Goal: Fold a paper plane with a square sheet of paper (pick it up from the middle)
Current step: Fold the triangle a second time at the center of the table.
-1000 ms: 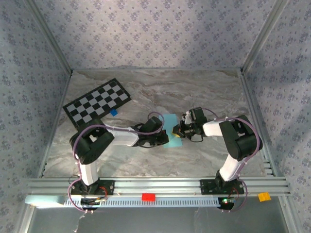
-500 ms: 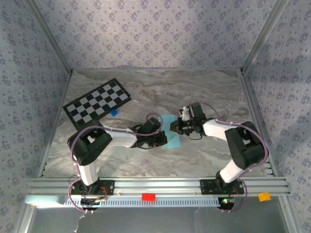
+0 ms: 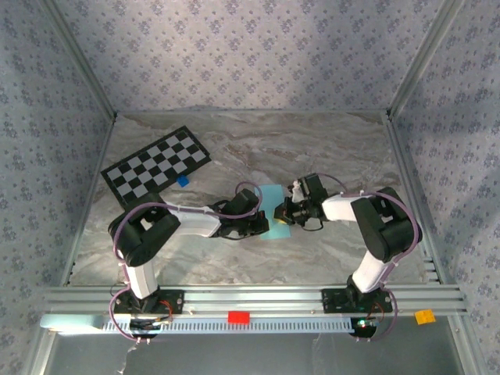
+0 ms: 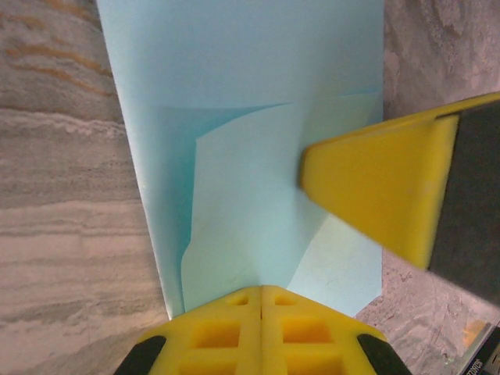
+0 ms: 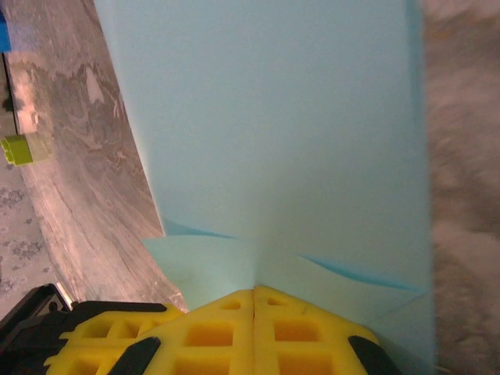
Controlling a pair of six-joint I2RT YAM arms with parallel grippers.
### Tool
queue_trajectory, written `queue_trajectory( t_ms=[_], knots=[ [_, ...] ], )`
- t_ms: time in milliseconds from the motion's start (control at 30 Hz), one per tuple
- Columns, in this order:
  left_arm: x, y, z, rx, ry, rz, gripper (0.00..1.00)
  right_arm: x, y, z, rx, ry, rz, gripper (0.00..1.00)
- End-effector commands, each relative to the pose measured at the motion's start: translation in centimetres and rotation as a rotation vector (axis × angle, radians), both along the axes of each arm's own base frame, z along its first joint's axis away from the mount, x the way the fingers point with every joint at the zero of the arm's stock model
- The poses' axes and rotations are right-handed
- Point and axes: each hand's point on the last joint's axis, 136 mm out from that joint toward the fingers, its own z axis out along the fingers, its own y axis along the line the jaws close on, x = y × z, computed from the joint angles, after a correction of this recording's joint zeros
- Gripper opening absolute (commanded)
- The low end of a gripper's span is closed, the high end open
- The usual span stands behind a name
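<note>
The square sheet of paper (image 3: 271, 197) lies flat on the marble table between the two arms, light sky-blue, with corner flaps folded over it (image 4: 234, 78) (image 5: 273, 117). My left gripper (image 3: 264, 224) is shut, and its yellow tips (image 4: 262, 289) rest on a folded flap at the sheet's near edge. My right gripper (image 3: 283, 212) is also shut, its tips (image 5: 254, 291) pressed on the paper from the right side. One of its yellow fingers (image 4: 375, 187) shows over the sheet in the left wrist view. A paper plane is out of view.
A black-and-white checkerboard card (image 3: 156, 166) lies at the back left, with a tiny dark-blue block (image 3: 183, 180) beside it. Patterned walls close in the table on three sides. A red block (image 3: 238, 316) and an orange one (image 3: 424, 316) sit on the front rail.
The right gripper shifted slightly back over the sheet, then came forward again, staying close to the left gripper. The left gripper has barely moved. Both stayed shut.
</note>
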Motion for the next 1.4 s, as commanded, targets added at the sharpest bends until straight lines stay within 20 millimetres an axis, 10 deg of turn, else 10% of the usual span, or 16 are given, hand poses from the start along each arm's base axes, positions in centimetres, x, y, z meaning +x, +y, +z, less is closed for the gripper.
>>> queue_trajectory(
  t_ms=[0, 200, 400, 767, 1067, 1367],
  knots=[
    [-2.4, 4.0, -4.4, 0.196, 0.087, 0.001, 0.0, 1.3, -2.5, -0.9, -0.067, -0.018, -0.083, 0.03],
    [-2.4, 3.8, -4.2, 0.186, 0.082, -0.005, 0.0, 4.0, -3.3, 2.6, 0.104, -0.115, -0.159, 0.05],
    [-2.2, 3.6, -4.0, 0.178, 0.076, -0.003, 0.0, 2.4, -1.4, 4.8, 0.064, -0.168, -0.028, 0.06],
    [-1.7, 2.0, -2.2, 0.107, 0.057, -0.02, 0.0, -0.2, -3.2, -2.8, -0.07, 0.057, -0.068, 0.0],
    [1.4, -0.8, 5.2, -0.037, -0.062, 0.015, 0.05, -1.0, -3.5, -3.0, -0.075, 0.077, -0.071, 0.0],
    [2.3, -3.6, 3.7, -0.081, 0.023, 0.016, 0.03, -0.8, -3.6, -3.0, -0.078, 0.079, -0.09, 0.0]
  ],
)
